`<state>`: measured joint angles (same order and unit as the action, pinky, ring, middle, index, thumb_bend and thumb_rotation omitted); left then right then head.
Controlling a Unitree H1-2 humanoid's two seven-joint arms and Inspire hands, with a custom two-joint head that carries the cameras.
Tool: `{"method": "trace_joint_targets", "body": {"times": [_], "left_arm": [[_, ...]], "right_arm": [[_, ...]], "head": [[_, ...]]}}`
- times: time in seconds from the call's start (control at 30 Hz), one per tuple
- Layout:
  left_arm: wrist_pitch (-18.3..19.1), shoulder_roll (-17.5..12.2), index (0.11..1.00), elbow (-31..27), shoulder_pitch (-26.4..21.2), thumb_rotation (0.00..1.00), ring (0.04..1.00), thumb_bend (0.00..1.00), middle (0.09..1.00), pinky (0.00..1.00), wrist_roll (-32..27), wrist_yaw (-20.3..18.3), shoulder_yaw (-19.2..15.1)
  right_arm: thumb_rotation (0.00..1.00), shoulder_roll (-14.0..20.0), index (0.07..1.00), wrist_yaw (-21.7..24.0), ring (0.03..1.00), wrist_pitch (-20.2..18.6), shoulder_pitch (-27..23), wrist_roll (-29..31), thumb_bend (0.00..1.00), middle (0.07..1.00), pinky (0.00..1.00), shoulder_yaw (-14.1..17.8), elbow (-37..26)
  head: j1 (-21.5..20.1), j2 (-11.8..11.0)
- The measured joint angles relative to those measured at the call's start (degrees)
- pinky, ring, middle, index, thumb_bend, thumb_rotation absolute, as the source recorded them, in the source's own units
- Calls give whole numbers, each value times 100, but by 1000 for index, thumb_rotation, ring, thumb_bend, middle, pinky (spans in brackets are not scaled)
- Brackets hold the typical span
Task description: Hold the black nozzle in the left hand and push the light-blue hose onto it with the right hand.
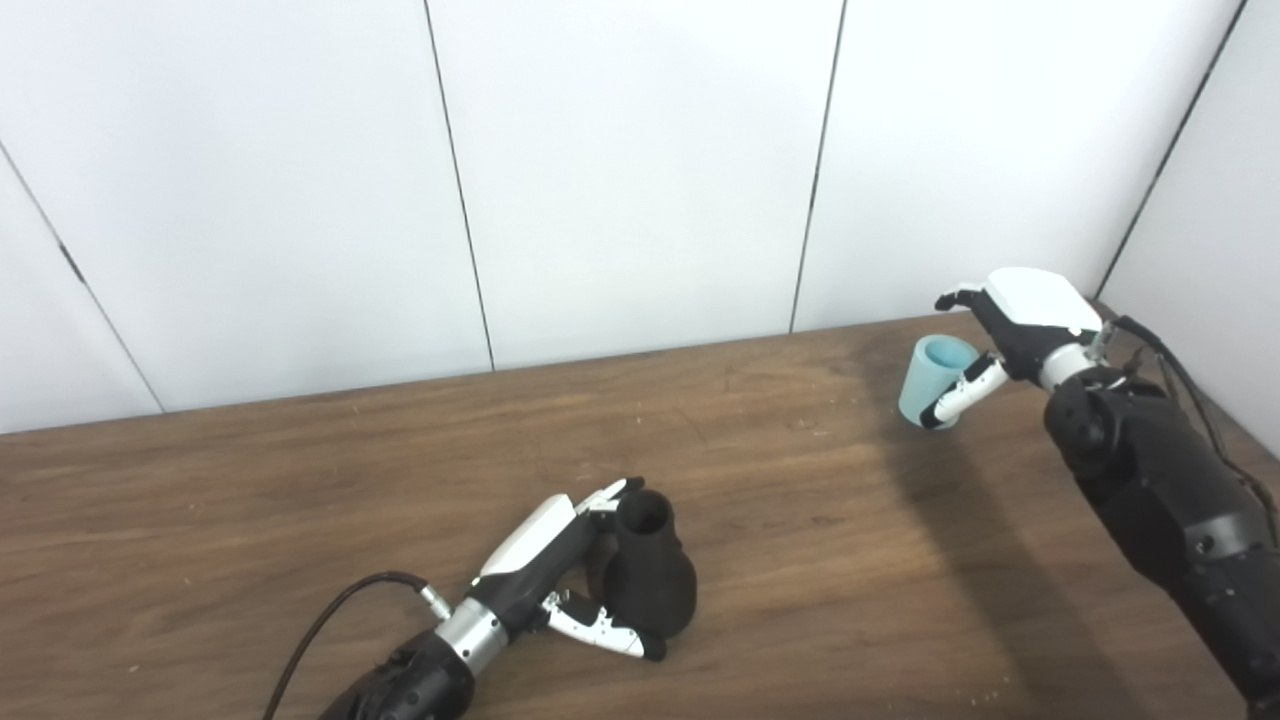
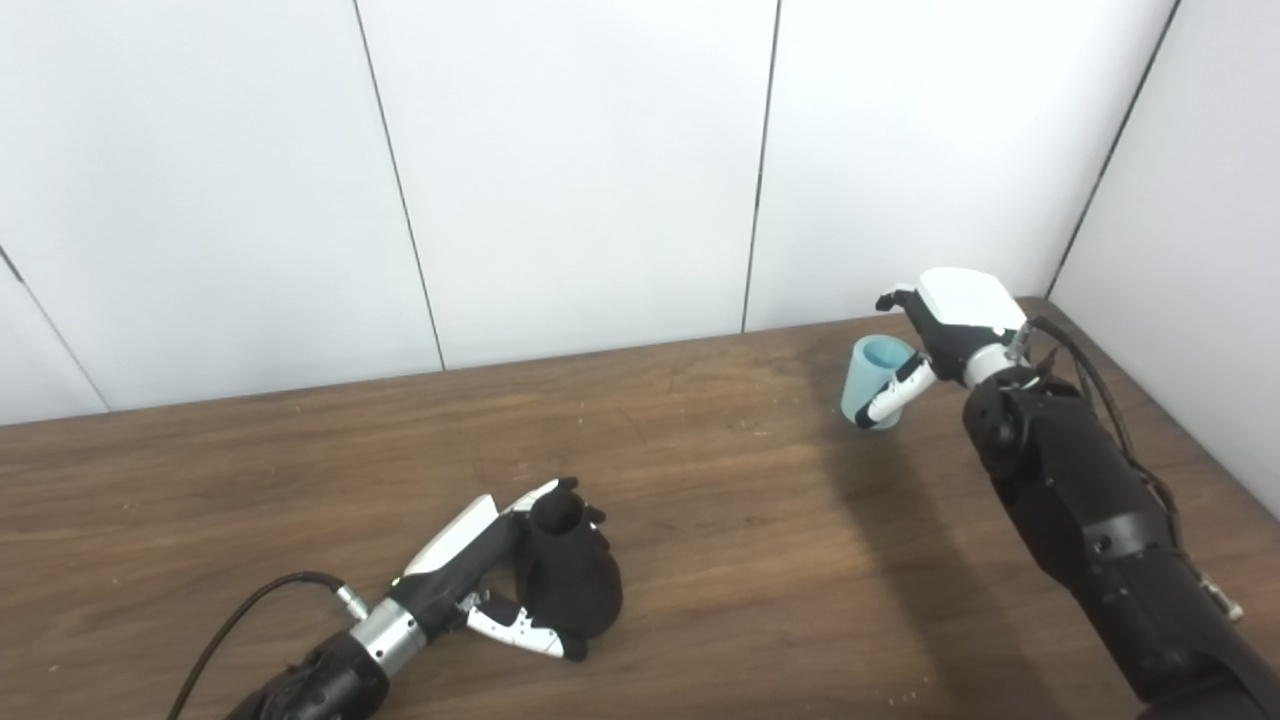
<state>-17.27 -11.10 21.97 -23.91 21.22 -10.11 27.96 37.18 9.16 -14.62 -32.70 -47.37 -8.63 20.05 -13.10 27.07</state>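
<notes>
The black nozzle [image 1: 655, 585] is a bulb with a narrow open neck, standing on the wooden table [image 1: 250, 520] near the front middle. My left hand [image 1: 545, 570] wraps it: fingers behind the neck, thumb across the lower body. The light-blue hose [image 1: 930, 375] is a short open tube at the far right of the table. My right hand [image 1: 1020, 325] is open around it, thumb across its front and fingers behind. The hose touches the table. Nozzle [image 2: 570, 580] and hose [image 2: 868, 385] are far apart.
White wall panels [image 1: 640, 180] rise right behind the table's far edge, and a side wall [image 1: 1220, 230] stands close to my right arm. A black cable [image 1: 330, 610] runs from my left wrist toward the front edge.
</notes>
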Motion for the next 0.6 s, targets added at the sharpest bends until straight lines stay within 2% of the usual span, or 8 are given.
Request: {"method": "trace_joint_targets", "body": {"times": [0.6], "left_arm": [[2, 0, 480, 0, -2, 66, 991, 521, 806, 1000, 0, 4, 16]], "right_arm": [[285, -1, 780, -47, 809, 150, -232, 15, 1000, 848, 698, -179, 260]], "head": [[44, 18]]}}
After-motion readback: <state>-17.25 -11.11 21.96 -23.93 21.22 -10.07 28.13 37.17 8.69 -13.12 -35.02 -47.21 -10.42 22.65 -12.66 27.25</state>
